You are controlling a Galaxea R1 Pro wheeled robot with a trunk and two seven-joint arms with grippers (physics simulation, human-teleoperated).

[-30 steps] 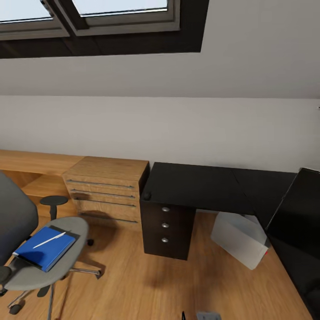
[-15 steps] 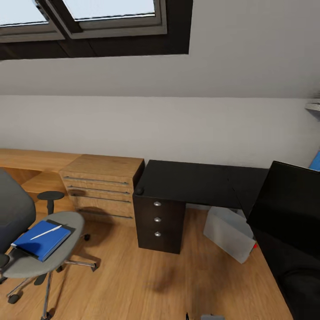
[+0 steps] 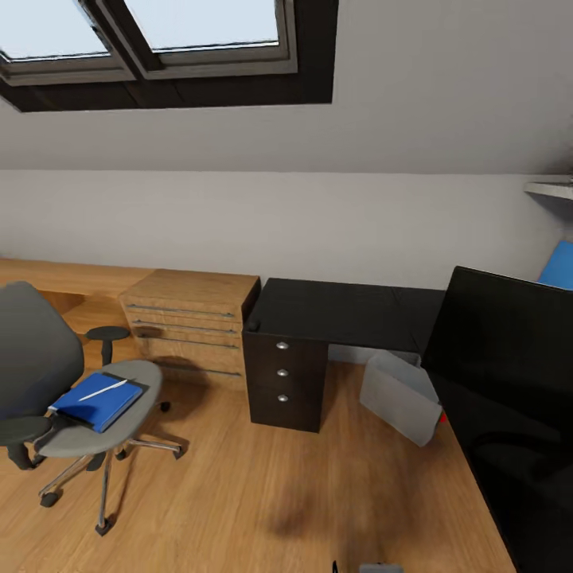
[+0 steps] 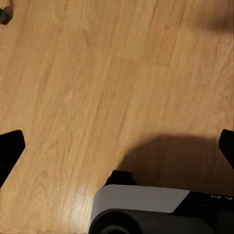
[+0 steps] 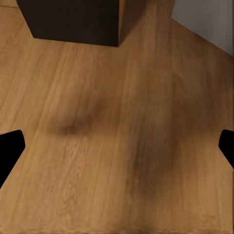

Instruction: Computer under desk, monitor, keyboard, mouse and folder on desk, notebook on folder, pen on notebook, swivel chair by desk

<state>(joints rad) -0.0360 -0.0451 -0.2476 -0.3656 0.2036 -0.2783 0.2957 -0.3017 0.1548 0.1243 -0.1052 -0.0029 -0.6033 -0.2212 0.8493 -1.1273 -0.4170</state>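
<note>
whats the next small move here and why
Probably roll toward the swivel chair. The blue folder still lies on its seat with the pen on top, away from the desk, and both wrist views look at bare wood floor, so nothing is within reach.

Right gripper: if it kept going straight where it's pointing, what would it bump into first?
Probably the wooden floor: the right gripper, fingers spread wide, points at bare boards, short of the black drawer unit.

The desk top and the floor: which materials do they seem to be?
The desk top looks like black laminate or lacquered board, smooth with seam lines. The floor looks like light-brown wood planks or wood-look laminate, showing grain and a soft sheen.
</note>
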